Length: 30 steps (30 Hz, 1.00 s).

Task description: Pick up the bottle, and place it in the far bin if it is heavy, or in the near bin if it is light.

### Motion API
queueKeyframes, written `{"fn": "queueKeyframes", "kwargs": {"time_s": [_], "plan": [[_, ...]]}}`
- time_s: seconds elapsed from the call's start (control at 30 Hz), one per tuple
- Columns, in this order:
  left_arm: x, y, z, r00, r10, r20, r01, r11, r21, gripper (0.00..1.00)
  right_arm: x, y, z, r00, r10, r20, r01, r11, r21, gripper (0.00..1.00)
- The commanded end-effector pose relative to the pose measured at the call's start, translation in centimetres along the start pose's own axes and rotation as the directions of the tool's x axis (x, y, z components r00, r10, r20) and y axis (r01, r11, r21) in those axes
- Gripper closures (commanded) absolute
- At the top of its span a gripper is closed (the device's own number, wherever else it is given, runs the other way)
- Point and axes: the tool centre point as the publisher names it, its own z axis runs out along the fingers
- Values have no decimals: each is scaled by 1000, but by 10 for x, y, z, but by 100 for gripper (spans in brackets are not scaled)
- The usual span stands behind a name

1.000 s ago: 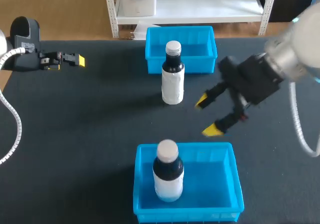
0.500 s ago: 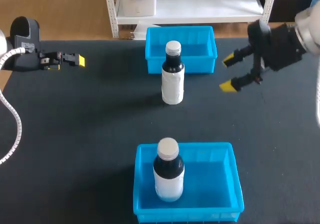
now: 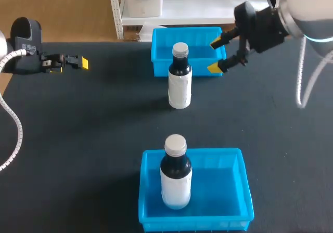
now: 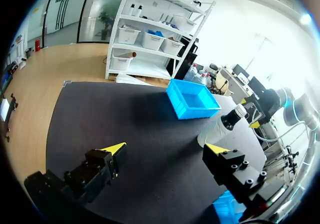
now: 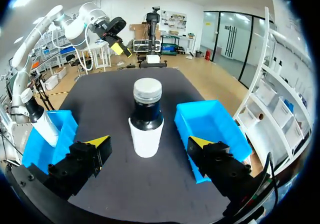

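Note:
A dark bottle [image 3: 180, 77] with a white label and grey cap stands upright on the black table, just in front of the far blue bin [image 3: 161, 56]. My right gripper [image 3: 215, 55] hangs open to the bottle's right, over the far bin's right end. In the right wrist view the bottle [image 5: 146, 116] stands ahead of the open gripper [image 5: 149, 142], untouched, with the far bin [image 5: 212, 126] beside it. My left gripper [image 3: 80, 62] is open at the table's far left edge. It has the distant bottle [image 4: 226, 126] off to the right, just beyond its right finger.
The near blue bin [image 3: 218, 202] at the table's front holds a second, similar bottle [image 3: 176, 173] standing upright. From the right wrist, that near bin [image 5: 60, 131] and its bottle [image 5: 42, 121] lie off to one side.
My right arm has swung from the table's middle right back to the far bin's right end, staying open. The left arm and the far bottle have kept still, but the near bin's bottle has rocked, its cap shifting toward the back.

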Motion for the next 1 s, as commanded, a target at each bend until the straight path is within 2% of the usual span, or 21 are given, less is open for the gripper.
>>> {"fn": "queueKeyframes", "kwargs": {"time_s": [0.03, 0.53, 1.0], "plan": [[0, 0, 0, 1000, 0, 0, 0, 1000, 0, 0, -5, -22, 20, 1000, -8, 23, 10, 998, -63, 0], [0, 0, 0, 1000, 0, 0, 0, 1000, 0, 0, -33, 3, 63, 996, -10, 90, 23, 988, -150, 0], [0, 0, 0, 1000, 0, 0, 0, 1000, 0, 0, -37, 2, 76, 994, 10, 109, 9, 985, -175, 0]]}}
